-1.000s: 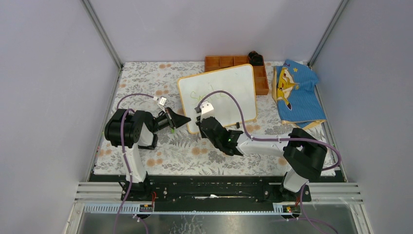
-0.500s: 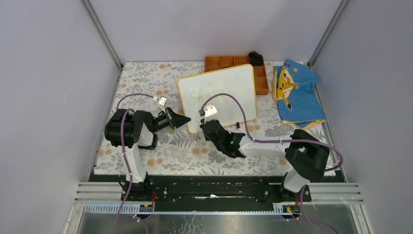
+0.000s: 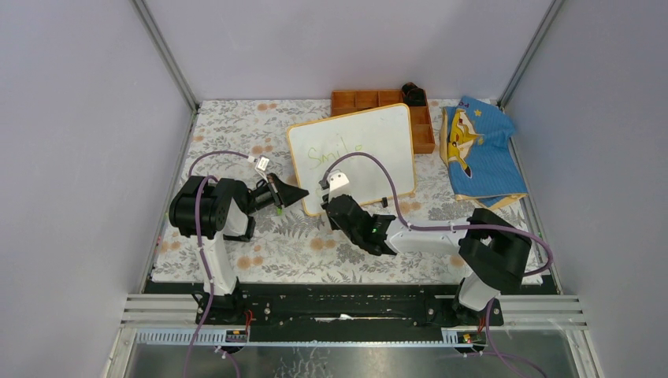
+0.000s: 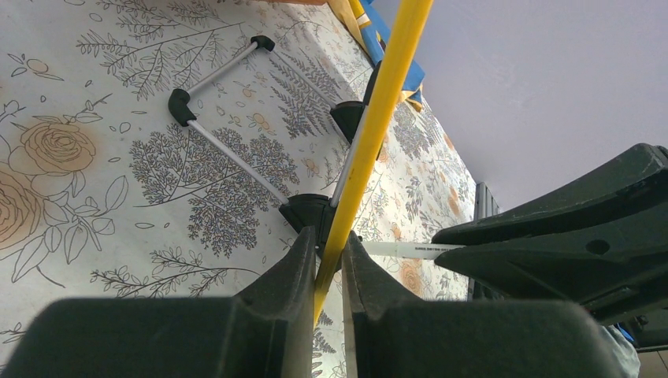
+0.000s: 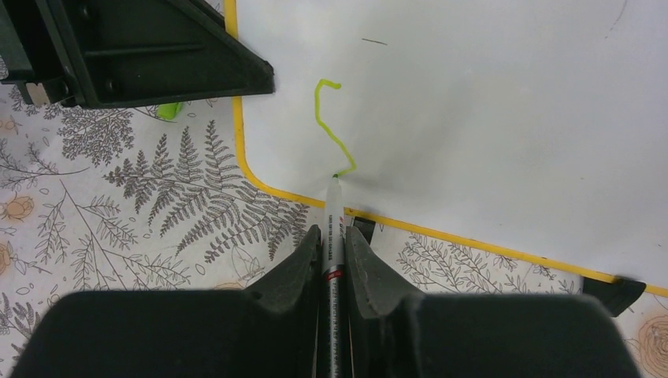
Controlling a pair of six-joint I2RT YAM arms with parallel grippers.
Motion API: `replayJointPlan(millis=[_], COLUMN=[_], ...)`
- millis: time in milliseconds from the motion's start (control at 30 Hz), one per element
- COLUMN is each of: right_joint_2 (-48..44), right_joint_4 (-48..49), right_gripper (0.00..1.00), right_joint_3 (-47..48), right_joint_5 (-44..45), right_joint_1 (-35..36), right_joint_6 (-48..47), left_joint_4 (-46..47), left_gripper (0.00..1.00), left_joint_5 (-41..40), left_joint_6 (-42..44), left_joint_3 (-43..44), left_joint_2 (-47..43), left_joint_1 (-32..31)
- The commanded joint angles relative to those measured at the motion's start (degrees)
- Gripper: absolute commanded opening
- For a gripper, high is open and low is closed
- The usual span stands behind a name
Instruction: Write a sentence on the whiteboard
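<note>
The whiteboard (image 3: pixel 370 146) stands tilted on the flowered cloth, with its black feet (image 4: pixel 309 214) on the mat. In pale green it carries "Smile" (image 3: pixel 331 154), the only part of the sentence that I can read. My left gripper (image 3: pixel 304 193) is shut on the board's yellow frame (image 4: pixel 376 110) at its near left edge. My right gripper (image 3: pixel 326 197) is shut on a white marker (image 5: pixel 334 216). The marker's tip touches the board near its lower left corner, at the end of a fresh green stroke (image 5: pixel 331 126).
An orange compartment tray (image 3: pixel 370 100) lies behind the board, with a black object (image 3: pixel 413 93) at its right end. A blue printed cloth (image 3: pixel 476 150) lies at the right. A small green piece (image 5: pixel 168 110) rests on the mat under the left gripper (image 5: pixel 150 47).
My right gripper has drawn back toward the board's near edge with the marker. The left arm and the board have not moved.
</note>
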Motion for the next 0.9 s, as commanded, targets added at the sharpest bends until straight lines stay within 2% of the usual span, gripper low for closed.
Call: replayJointPlan(millis=[0,267,500,667,867], right_joint_2=[1.13,0.83,-6.30,-9.07,-7.56], right_joint_4=[2.66,4.05,3.97,4.41,5.09], right_gripper=[0.00,0.00,0.00,0.00,0.00], right_joint_3=[2.70,3.20,-0.58,-0.83,1.51], right_joint_5=[-0.98,-1.20,2.91,3.34,1.03], right_joint_1=[0.60,1.15,1.08,-2.04,-4.61], right_joint_6=[-0.30,-0.66,-1.63,-2.09,-3.06], left_joint_4=[-3.15,-3.15,-3.15,-3.32,-3.41], left_gripper=[0.00,0.00,0.00,0.00,0.00], left_joint_5=[-2.56,-2.56,-2.64,-2.65,-2.65], left_joint_6=[1.17,1.23,1.30,1.43,1.52], left_joint_3=[0.03,0.03,-0.05,-0.06,-0.01], left_joint_2=[0.93,0.84,0.83,0.73,0.75], left_joint_1=[-0.07,-0.07,-0.13,-0.23,-0.24])
